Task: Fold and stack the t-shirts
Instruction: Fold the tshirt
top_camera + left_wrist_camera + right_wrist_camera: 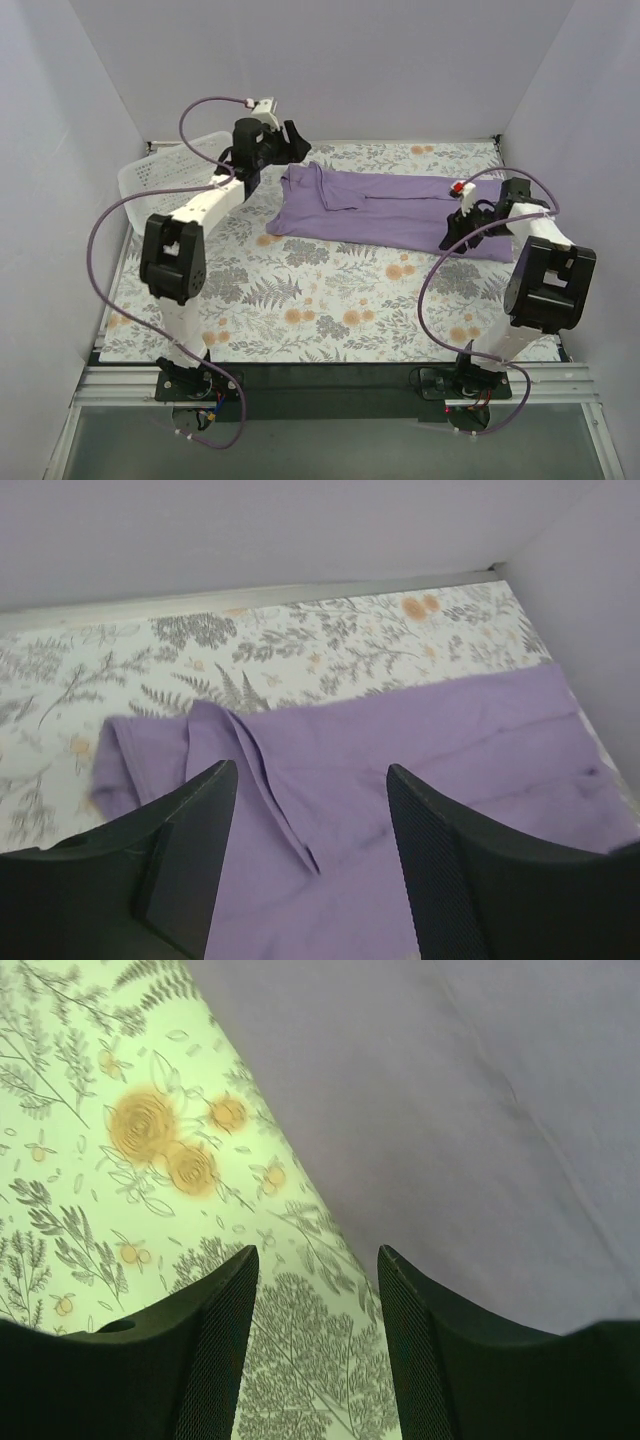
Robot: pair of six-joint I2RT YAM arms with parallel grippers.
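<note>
One purple t-shirt is in view. It lies spread lengthwise across the far right half of the worktop, which is covered with a floral print. One white basket stands at the far left corner. There are two arms, each with one end effector.

The left end effector hangs above the shirt's left end with its two fingers spread apart and nothing between them. Its wrist camera shows a folded ridge of cloth running along that end of the shirt. The right end effector sits over the shirt's near right edge, its fingers likewise parted and empty. The purple hem crosses its view diagonally, with the flowered surface to the left.

The left arm crosses in front of the basket and hides much of its right side, and what the basket holds cannot be made out. The right arm covers the shirt's far right corner in the overhead view. Both wrist views cut the shirt off at the frame edges. Whether the right fingertips touch the cloth cannot be told.
</note>
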